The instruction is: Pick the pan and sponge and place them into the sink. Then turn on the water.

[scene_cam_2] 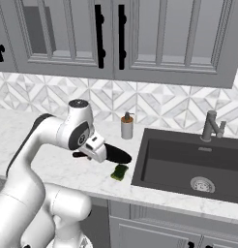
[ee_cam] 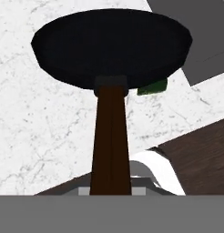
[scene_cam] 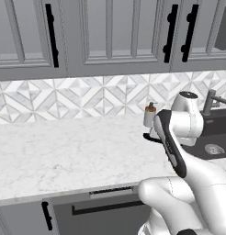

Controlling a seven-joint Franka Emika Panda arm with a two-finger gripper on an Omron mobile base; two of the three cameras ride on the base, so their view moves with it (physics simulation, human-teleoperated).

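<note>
While your gripper (scene_cam_2: 97, 147) is clamping the pan's brown handle, the round black pan (scene_cam_2: 116, 154) is hanging just above the marble counter (scene_cam_2: 58, 164).
Left base view is showing you speckled white stone; right base, the yellow-green sponge (scene_cam_2: 120, 172) lying beside the dark rectangular sink (scene_cam_2: 188, 164); hand view, the matte pan (ee_cam: 111, 43) hiding most of the sponge (ee_cam: 152, 87).

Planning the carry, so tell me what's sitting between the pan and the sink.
In the right base view, only a narrow strip of bare counter lies between the pan and the sink.
</note>
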